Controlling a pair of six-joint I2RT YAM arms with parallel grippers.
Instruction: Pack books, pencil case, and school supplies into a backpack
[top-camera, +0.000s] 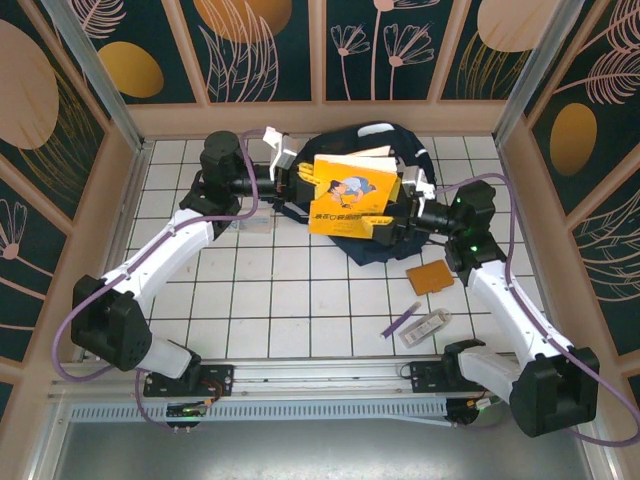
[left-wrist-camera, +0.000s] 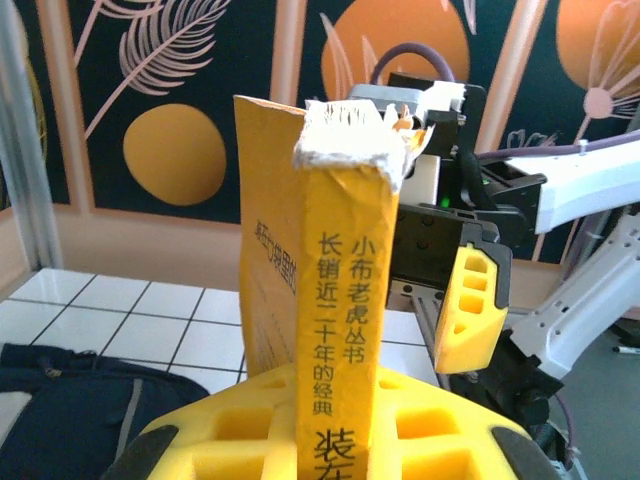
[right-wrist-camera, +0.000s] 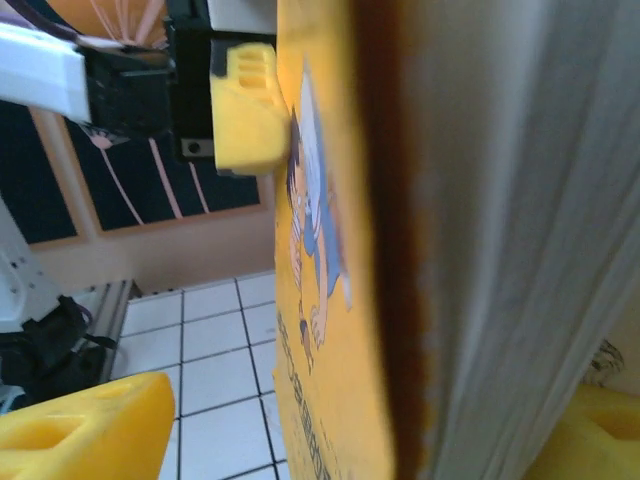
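Note:
The yellow book (top-camera: 350, 195) is held upright above the navy backpack (top-camera: 372, 252). My left gripper (top-camera: 300, 185) is shut on its spine (left-wrist-camera: 340, 330), which stands between the pads (left-wrist-camera: 225, 435). My right gripper (top-camera: 402, 215) is open around the book's other edge (right-wrist-camera: 330, 300). One of its fingers (right-wrist-camera: 80, 430) stands clear of the cover, with tiles showing in the gap. The orange book (top-camera: 430, 275), a purple pen (top-camera: 402, 320) and a clear pack (top-camera: 431, 324) lie on the tiles at the right. The pencil case is out of view.
Another small clear pack (top-camera: 256, 225) lies under the left arm. Patterned walls (top-camera: 90, 200) close in the white tiled floor (top-camera: 290, 300) on three sides. A rail (top-camera: 320, 375) runs along the near edge between the arm bases.

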